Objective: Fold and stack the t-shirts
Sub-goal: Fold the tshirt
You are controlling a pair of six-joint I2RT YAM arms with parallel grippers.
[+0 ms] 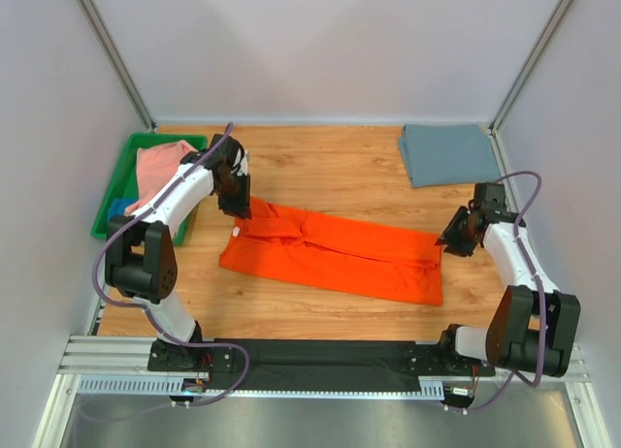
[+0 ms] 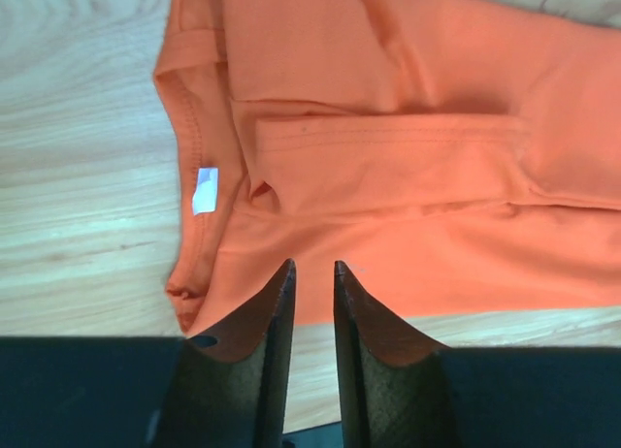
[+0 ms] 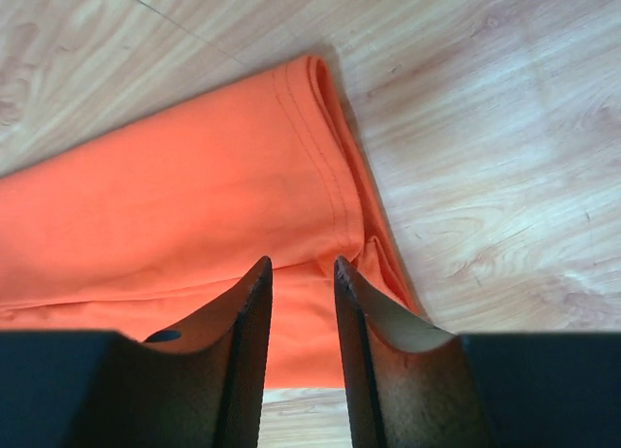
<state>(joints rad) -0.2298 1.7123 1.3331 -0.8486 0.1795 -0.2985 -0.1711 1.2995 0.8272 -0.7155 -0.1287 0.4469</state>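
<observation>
A bright orange t-shirt [image 1: 335,249] lies folded lengthwise into a long strip across the middle of the table. My left gripper [image 1: 236,208] hovers over its collar end, where a white label [image 2: 205,190] shows. Its jaws [image 2: 312,266] stand slightly apart with nothing between them. My right gripper [image 1: 452,237] is over the hem end, and it [image 3: 302,262] is also open and empty above the orange cloth [image 3: 175,206]. A slate grey-blue t-shirt [image 1: 448,154] lies folded at the back right. A salmon pink t-shirt [image 1: 160,165] and a bit of a blue one [image 1: 118,208] sit in the tray.
A green plastic tray [image 1: 114,181] stands at the left edge of the wooden table, beside my left arm. White walls close in the back and both sides. A metal rail [image 1: 320,366] runs along the near edge by the arm bases.
</observation>
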